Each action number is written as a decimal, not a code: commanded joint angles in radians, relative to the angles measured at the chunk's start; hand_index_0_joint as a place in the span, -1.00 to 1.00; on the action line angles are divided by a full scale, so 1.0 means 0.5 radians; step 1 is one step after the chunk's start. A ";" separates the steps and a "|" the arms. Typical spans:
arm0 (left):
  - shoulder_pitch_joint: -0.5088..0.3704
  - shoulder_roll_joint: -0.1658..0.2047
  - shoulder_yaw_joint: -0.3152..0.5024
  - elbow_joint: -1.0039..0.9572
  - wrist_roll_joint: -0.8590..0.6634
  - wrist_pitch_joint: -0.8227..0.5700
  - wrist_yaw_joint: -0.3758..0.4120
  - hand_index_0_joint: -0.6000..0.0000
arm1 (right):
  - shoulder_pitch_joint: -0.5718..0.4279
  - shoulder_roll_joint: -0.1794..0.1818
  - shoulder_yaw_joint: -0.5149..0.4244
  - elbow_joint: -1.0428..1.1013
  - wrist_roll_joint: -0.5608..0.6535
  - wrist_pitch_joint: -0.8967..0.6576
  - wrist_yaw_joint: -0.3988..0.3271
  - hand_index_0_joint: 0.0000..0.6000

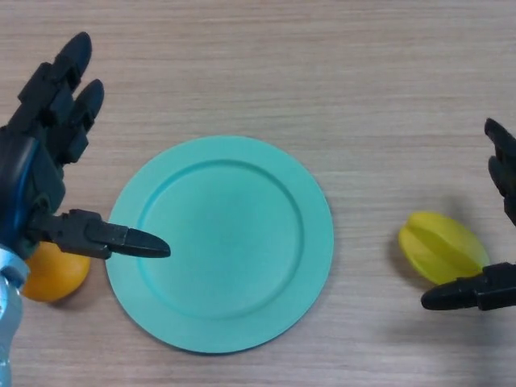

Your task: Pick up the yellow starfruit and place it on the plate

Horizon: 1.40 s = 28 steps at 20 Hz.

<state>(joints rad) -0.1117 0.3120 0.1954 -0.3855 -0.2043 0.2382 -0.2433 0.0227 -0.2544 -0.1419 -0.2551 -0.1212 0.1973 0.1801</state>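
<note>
1. Round plastic plate (219,243): plain teal-green.
2. Ridged starfruit (442,246): glossy yellow.
3. Round fruit (55,271) at the left: orange.
4. Wooden surface (322,81): pale, streaked grain.
5. Both robot hands (48,153) (492,266): black.

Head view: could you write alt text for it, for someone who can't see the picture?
A yellow starfruit lies on a wooden table, right of an empty teal plate, with the robot's open right hand spread around it. The open left hand hangs at the plate's left edge, above an orange fruit.
</note>
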 commanded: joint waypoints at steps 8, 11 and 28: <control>-0.109 0.072 0.048 0.018 0.036 -0.399 0.048 1.00 | -0.126 -0.085 0.013 0.483 -0.338 -0.794 -0.398 -1.00; -0.095 0.068 0.053 0.022 0.033 -0.408 0.040 1.00 | -0.148 -0.091 0.030 0.592 -0.376 -0.874 -0.460 -0.50; -0.067 0.068 0.074 -0.101 0.014 -0.245 0.057 1.00 | -0.141 0.074 0.299 -0.204 -0.220 -0.251 -0.326 1.00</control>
<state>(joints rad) -0.1174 0.3120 0.1771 -0.3735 -0.2037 0.2066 -0.2420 -0.0113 -0.2106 0.0278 -0.2920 -0.2345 0.1590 0.0246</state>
